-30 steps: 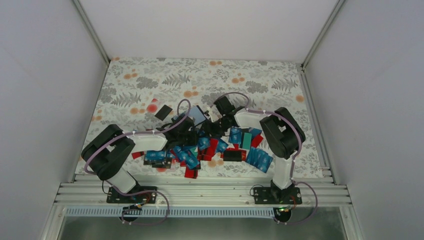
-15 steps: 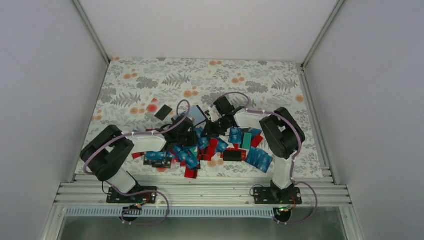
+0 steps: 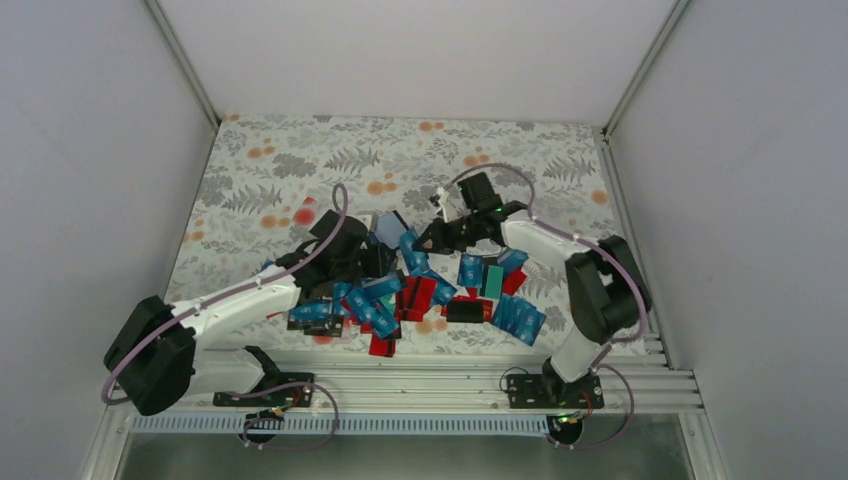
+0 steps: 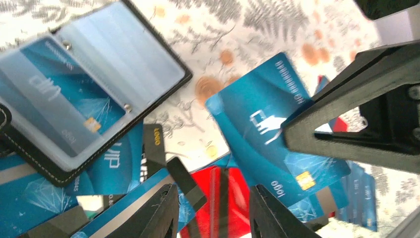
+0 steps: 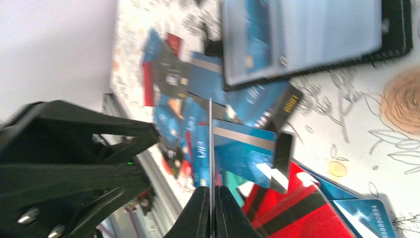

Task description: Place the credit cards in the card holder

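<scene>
The card holder (image 3: 386,228) lies open on the flowered cloth, black with clear sleeves, one blue card in a sleeve; it also shows in the left wrist view (image 4: 94,89) and the right wrist view (image 5: 307,34). Many credit cards (image 3: 420,295), blue, red, black and teal, lie in a pile in front of it. My right gripper (image 3: 428,240) is shut on a blue card (image 3: 411,250), held off the pile just right of the holder; the card shows edge-on between the fingers (image 5: 210,148) and flat in the left wrist view (image 4: 270,131). My left gripper (image 4: 213,218) is open and empty over red and blue cards, beside the holder.
The pile spreads across the near half of the cloth to about (image 3: 520,318). An aluminium rail (image 3: 400,385) runs along the near edge. White walls close in the left, back and right sides. The two grippers are close together near the holder.
My right gripper has lifted a blue card off the pile and moved slightly toward the far side. My left arm has risen, its gripper staying by the holder.
</scene>
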`<move>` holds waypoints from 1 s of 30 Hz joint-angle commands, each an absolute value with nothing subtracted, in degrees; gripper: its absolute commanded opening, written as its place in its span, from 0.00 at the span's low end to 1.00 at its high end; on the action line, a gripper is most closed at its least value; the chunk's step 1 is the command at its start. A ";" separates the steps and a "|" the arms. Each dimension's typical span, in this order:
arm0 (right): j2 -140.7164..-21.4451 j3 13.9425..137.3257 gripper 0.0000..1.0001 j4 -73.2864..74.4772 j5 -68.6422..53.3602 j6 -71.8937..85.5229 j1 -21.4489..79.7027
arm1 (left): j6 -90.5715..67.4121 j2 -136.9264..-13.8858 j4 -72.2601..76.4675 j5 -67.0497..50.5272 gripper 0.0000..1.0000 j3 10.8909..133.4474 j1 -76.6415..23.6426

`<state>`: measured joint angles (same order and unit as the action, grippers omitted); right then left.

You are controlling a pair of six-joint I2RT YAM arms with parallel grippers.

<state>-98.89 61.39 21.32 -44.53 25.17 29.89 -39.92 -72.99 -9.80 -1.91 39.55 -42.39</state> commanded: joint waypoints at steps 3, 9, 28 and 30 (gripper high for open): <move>-90.48 60.38 0.04 19.32 -54.54 25.70 25.91 | -36.97 -67.82 -5.33 -7.48 0.38 39.19 -41.67; -86.81 60.30 0.04 17.64 -58.22 27.35 24.90 | -36.21 -66.39 3.73 -16.94 0.39 37.37 -41.58; -80.45 60.51 0.04 14.33 -59.35 30.05 24.52 | -37.17 -67.22 15.69 -29.62 0.37 34.65 -41.61; -80.44 60.37 0.04 14.12 -59.54 30.27 24.52 | -37.17 -67.20 15.99 -29.92 0.33 34.55 -41.57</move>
